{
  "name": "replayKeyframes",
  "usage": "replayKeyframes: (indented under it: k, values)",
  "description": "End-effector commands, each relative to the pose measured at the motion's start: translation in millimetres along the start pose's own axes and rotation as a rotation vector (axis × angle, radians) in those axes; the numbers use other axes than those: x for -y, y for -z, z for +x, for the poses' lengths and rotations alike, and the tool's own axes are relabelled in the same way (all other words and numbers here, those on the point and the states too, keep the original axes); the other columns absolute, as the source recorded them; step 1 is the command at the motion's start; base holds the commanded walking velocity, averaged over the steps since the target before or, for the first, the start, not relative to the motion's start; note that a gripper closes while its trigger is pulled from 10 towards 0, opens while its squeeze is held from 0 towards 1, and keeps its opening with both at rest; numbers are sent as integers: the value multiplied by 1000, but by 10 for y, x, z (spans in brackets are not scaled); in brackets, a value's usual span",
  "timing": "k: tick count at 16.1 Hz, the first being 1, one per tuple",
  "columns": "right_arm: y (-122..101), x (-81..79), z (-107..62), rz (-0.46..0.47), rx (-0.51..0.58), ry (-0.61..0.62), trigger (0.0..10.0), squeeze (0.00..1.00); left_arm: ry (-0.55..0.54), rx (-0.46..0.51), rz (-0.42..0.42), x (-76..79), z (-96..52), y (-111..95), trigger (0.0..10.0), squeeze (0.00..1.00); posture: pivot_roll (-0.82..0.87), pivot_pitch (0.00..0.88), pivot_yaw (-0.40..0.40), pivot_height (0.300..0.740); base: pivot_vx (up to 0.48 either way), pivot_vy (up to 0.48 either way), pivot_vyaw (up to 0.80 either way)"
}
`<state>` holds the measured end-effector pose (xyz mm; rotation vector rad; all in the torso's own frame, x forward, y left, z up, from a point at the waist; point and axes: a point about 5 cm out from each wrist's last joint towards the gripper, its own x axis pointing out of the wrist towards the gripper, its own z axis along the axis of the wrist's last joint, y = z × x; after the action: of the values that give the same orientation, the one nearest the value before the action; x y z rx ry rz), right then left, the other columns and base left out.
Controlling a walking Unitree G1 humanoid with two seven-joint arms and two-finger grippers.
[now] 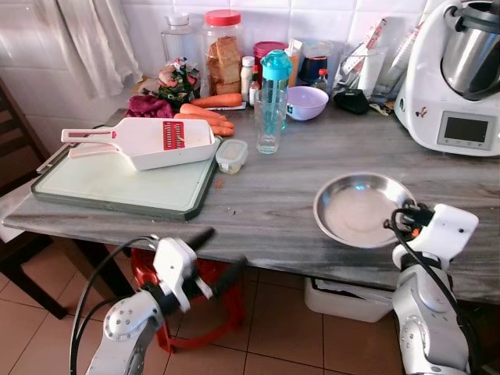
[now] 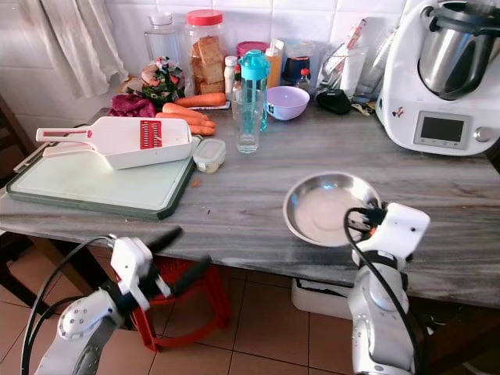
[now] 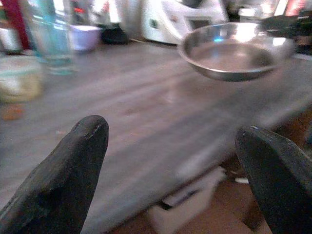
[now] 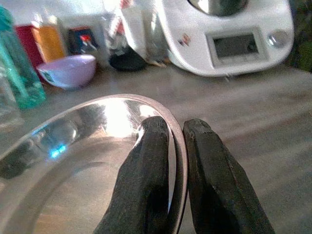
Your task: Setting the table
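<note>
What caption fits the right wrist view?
Right gripper pinching the rim of a steel plate above a grey countertop.

We see the head views evenly lit and fairly sharp, with soft daylight on the grey tabletop [image 1: 273,195] and the white wall tiles washed pale. The steel plate [image 1: 363,209] shows a dull sheen, and in the right wrist view a bright glare patch sits on its inner wall. Under the tabletop the floor lies in shade. The left wrist view is smeared throughout, its far objects blurred and overexposed. Both wrist views render the near black fingers [image 4: 146,185] soft, dark and oversized.
</note>
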<state>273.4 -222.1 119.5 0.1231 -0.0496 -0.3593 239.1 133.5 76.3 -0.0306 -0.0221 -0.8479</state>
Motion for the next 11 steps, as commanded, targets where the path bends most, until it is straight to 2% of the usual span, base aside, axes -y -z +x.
replayKeyframes:
  k: [1,6,9,11]
  values:
    - [-21,13,46,14,-6,12,10000,0,29,1,0,8,0,-35,10000,0,38,9,1,740,0,0,0]
    - [54,41,197,68,-80,40,10000,0,42,20,-7,26,6,-67,10000,0,49,9,-3,740,0,0,0]
    - [162,-44,292,102,-161,-3,10000,0,63,13,-18,29,28,-70,10000,0,55,8,0,740,0,0,0]
    - [219,-157,333,126,-199,-29,10000,0,64,10,-11,21,41,-82,10000,0,64,8,2,740,0,0,0]
